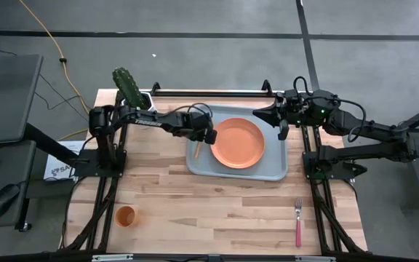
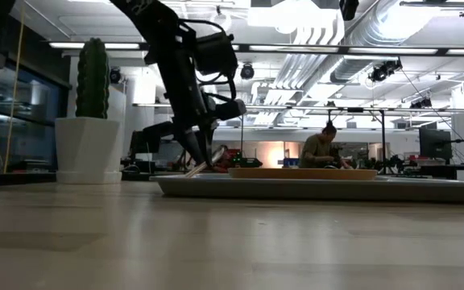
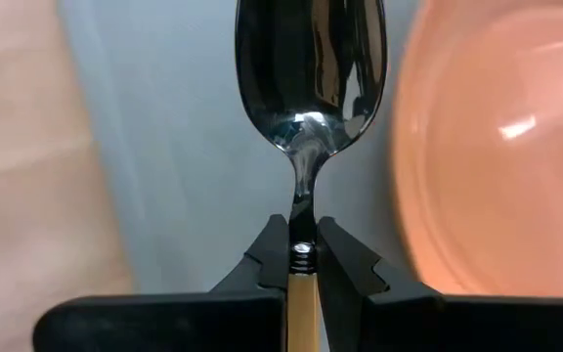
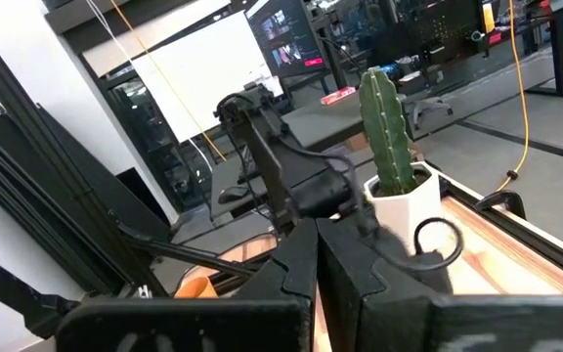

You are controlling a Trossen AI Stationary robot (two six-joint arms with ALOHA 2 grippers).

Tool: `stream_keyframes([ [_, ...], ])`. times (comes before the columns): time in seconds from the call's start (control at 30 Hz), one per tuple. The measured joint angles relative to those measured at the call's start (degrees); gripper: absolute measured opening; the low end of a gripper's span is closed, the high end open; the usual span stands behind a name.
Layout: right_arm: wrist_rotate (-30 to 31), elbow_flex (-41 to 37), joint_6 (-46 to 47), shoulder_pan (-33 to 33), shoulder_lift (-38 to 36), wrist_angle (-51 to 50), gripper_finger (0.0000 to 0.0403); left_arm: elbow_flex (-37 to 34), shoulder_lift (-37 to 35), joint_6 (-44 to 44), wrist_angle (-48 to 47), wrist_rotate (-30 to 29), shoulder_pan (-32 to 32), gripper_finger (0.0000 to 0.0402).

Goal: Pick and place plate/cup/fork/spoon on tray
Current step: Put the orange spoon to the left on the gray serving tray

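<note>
The grey-blue tray lies at the table's middle, and the orange plate rests flat in it. My left gripper is over the tray's left part, beside the plate, shut on the spoon. The spoon's silver bowl is above the tray floor, next to the plate. The orange cup stands at the near left of the table. The pink-handled fork lies at the near right. My right gripper is shut and empty above the tray's far right corner. My left gripper pinches the spoon between its two fingertips, at the thin neck where the metal meets the orange-yellow handle. The fingers point steeply down, across the spoon. The handle runs back between them, and the bowl points ahead over the tray; whether it touches the tray, I cannot tell.
A cactus in a white pot stands at the table's far left corner. A black rail runs along the far edge. Bare wood lies between the cup and the fork. A person sits far off in the room.
</note>
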Motion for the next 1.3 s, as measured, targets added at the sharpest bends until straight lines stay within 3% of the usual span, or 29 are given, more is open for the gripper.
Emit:
stream_keyframes([
  [0.53, 0.2, 0.0, 0.0, 0.0, 0.0, 0.0, 0.0, 0.0, 2.9, -4.6, -3.3, 4.5, 2.0, 0.0016],
  [0.97, 0.2, 0.0, 0.0, 0.0, 0.0, 0.0, 0.0, 0.1, 3.3, -10.2, -3.0, 4.0, 2.6, 0.0017],
  [1.3, 0.2, 0.0, 0.0, 0.0, 0.0, 0.0, 0.0, 0.1, 3.3, -9.8, -3.2, 4.0, 2.5, 0.0074],
])
